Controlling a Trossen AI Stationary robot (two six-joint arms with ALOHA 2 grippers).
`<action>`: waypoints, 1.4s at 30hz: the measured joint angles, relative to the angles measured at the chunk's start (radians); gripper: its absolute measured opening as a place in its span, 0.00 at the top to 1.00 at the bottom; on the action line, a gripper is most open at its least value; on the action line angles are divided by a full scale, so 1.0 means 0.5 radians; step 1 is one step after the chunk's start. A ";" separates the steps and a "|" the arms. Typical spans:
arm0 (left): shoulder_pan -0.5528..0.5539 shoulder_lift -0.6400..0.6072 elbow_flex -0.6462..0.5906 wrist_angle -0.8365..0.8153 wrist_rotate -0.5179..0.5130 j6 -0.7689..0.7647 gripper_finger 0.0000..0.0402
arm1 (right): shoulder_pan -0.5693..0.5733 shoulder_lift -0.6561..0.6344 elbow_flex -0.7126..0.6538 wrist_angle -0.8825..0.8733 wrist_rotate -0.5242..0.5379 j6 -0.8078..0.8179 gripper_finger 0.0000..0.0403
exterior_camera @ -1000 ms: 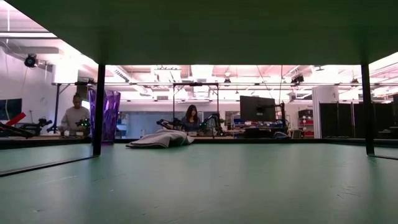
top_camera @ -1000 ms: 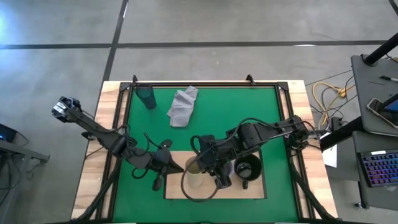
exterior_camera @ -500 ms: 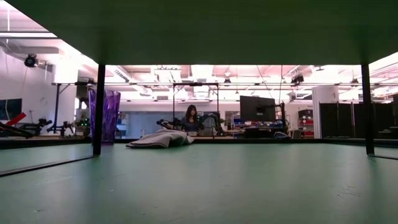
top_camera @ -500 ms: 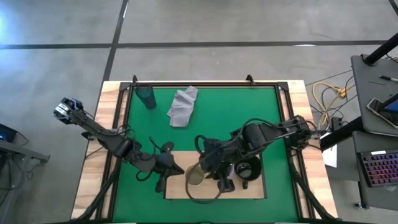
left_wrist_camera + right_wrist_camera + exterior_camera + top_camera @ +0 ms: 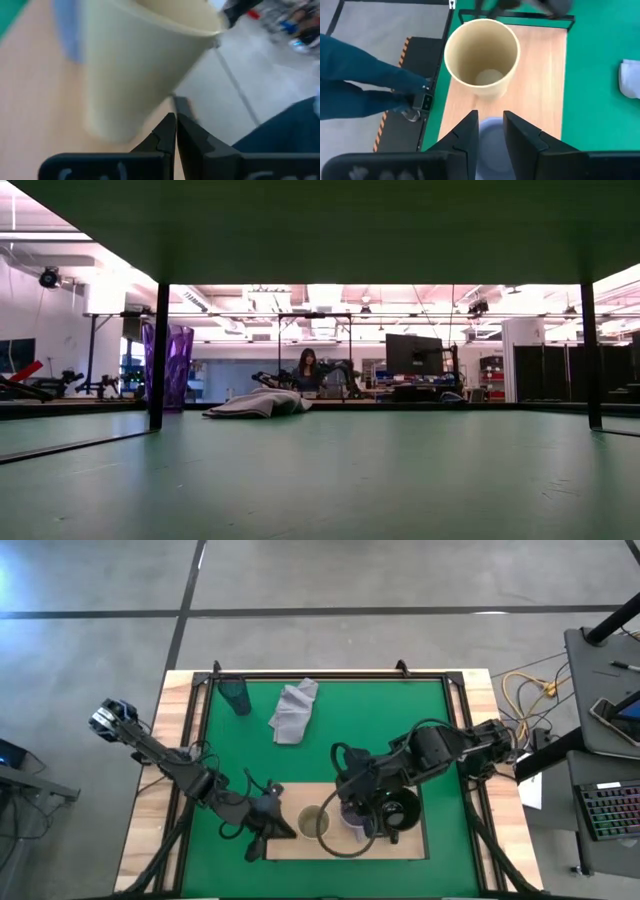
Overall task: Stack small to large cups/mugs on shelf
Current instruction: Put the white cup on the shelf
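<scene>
The light wooden board shelf (image 5: 300,848) lies at the surface's near edge. On it, the cream handleless cup (image 5: 482,57) stands freed, beside the shut, empty left hand (image 5: 171,131). The right hand (image 5: 490,131) is over the lavender-grey mug (image 5: 493,145) — a grip cannot be told — presumably for nesting.

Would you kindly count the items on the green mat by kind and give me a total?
Cups and mugs: 4 (black mug, lavender-grey mug, cream handleless cup, dark teal tumbler)
Light grey cloth: 1
Light wooden board: 1
Total: 6
</scene>
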 joint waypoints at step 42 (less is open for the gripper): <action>0.097 0.163 -0.008 0.201 -0.277 0.012 1.00 | -0.094 0.122 -0.008 -0.164 0.064 -0.085 0.83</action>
